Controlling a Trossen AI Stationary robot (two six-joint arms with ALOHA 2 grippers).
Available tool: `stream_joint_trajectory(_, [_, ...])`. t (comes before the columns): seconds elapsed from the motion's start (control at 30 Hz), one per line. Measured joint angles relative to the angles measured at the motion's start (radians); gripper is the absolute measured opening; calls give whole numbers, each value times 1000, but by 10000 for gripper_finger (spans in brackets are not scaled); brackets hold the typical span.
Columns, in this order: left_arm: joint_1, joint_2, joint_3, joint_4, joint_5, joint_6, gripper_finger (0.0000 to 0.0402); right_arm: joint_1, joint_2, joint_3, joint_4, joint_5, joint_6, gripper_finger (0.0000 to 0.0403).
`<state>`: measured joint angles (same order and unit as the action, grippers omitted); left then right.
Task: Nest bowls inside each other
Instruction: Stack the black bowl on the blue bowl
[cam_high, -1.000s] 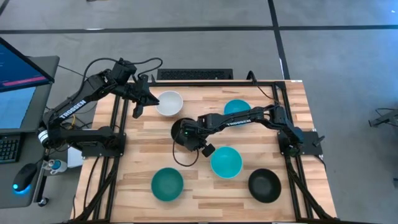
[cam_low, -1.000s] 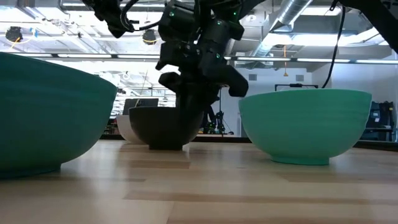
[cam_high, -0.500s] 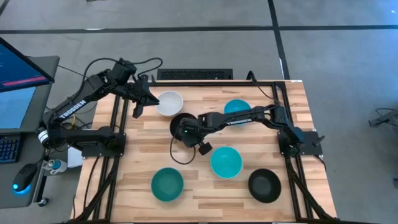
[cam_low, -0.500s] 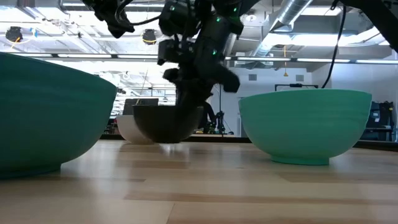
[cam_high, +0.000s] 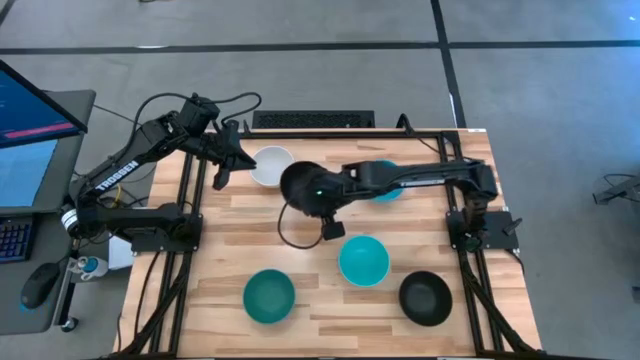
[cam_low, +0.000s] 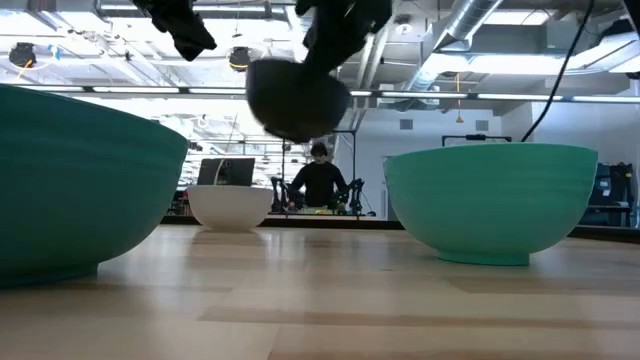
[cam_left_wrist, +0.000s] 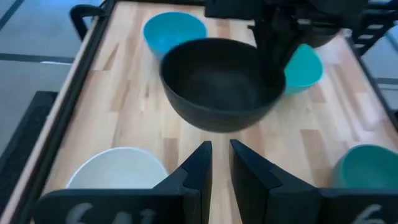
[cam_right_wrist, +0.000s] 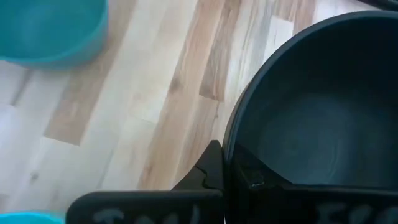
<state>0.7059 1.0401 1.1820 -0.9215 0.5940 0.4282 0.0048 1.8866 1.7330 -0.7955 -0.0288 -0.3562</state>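
My right gripper (cam_high: 326, 200) is shut on a black bowl (cam_high: 303, 185), which hangs high above the table (cam_low: 297, 98) just right of the white bowl (cam_high: 271, 165). My left gripper (cam_high: 223, 165) hovers slightly open at the white bowl's left side, touching nothing. The white bowl (cam_low: 230, 206) rests on its base. One cyan bowl (cam_high: 381, 176) lies partly under my right arm; another (cam_high: 363, 260) stands near the middle. The teal bowl (cam_high: 269, 297) and a second black bowl (cam_high: 425, 298) stand by the near edge. My right gripper pinches the black bowl's rim (cam_right_wrist: 227, 152) on the side toward the table's right, one finger inside the bowl (cam_right_wrist: 252, 180) and one outside (cam_right_wrist: 211, 167). The fingers come from above, pointing down (cam_left_wrist: 273, 43). The bowl is lifted clear and hangs slightly tilted.
The table is edged by a black frame (cam_high: 187, 200). My right arm (cam_high: 420, 178) stretches across the far half. Bare wood (cam_high: 230, 230) shows on the left between the white and teal bowls. A person (cam_low: 320, 185) sits in the room beyond.
My right gripper has risen and moved toward the far edge and the white bowl, keeping its hold. The black bowl, standing on the table a second ago, is now lifted clear and high above it, slightly tipped.
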Motion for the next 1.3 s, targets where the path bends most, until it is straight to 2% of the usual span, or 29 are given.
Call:
stream_joint_trajectory(0.2, [0, 0, 0, -12, 29, 6, 45, 0, -78, -80, 29, -22, 76, 15])
stream_joint_trajectory(0.67, [0, 0, 0, -7, 28, 16, 45, 16, -380, -575, 333, -25, 231, 12])
stream_joint_trajectory(1.0, [0, 3, 0, 111, 25, -130, 45, 104, -624, -745, 266, -22, 280, 12])
stream_joint_trajectory(1.3, [-30, 62, 0, 180, -86, -226, 45, 293, -736, -758, 137, -23, 304, 12])
